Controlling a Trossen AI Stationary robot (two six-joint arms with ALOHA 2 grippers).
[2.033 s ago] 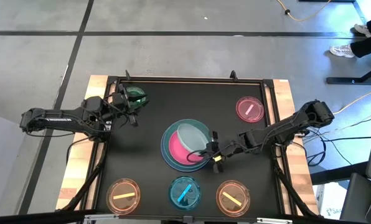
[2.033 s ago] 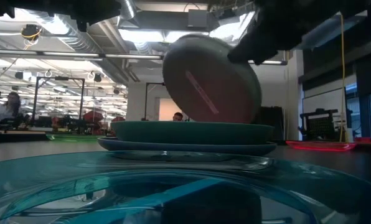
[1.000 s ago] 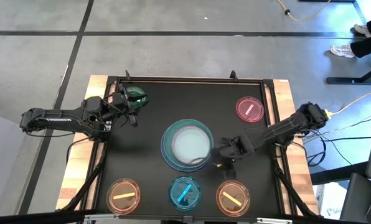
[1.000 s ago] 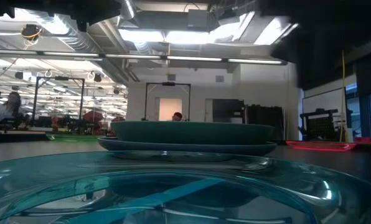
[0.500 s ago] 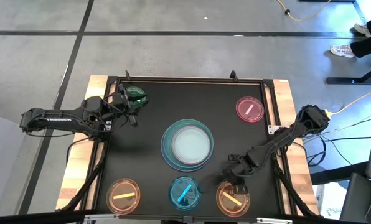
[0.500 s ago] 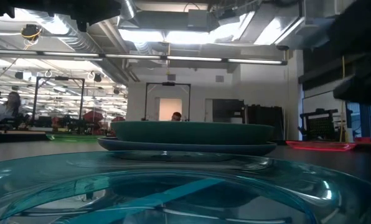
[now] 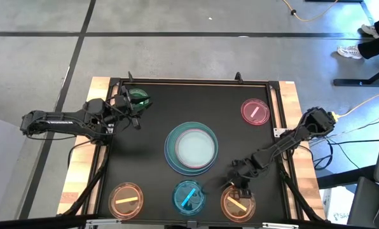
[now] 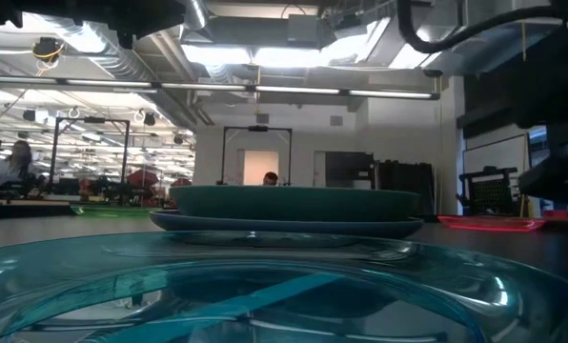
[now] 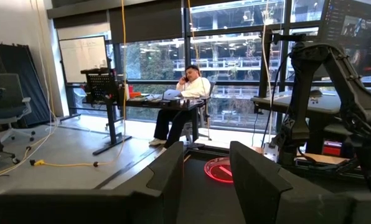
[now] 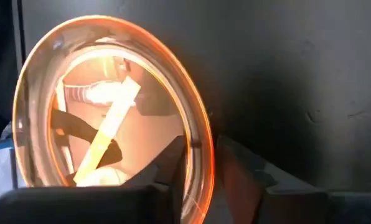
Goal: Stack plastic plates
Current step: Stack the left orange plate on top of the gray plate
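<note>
A stack of larger plates [image 7: 191, 147], blue, teal and pink with a pale grey-green one on top, sits at the table's middle. Small translucent plates lie flat around it: green [image 7: 138, 98], pink [image 7: 255, 111], orange [image 7: 126, 199], blue [image 7: 189, 197] and a second orange plate [image 7: 238, 203]. My right gripper [image 7: 239, 186] is open, pointing down at this second orange plate's far rim [image 10: 198, 134]. One finger [image 10: 173, 163] stands inside the rim and one [image 10: 241, 165] outside. My left gripper [image 7: 128, 107] waits open beside the green plate. My right gripper comes from above at the far rim [image 10: 201, 149] of the near-right orange plate, one finger inside the rim and one outside. The plate lies flat on the table. Whether either finger touches the rim, I cannot tell.
The black mat has wooden strips [image 7: 293, 95] along its left and right sides. In the low view the blue plate [image 8: 265, 286] fills the foreground in front of the stack [image 8: 294, 211]. A seated person [image 9: 185, 93] shows in the room beyond.
My right gripper has let go of the pale grey-green plate, which was tilted over the stack and now lies flat on top of it. The gripper has then moved from beside the stack toward the table's near edge and down to the near-right orange plate.
</note>
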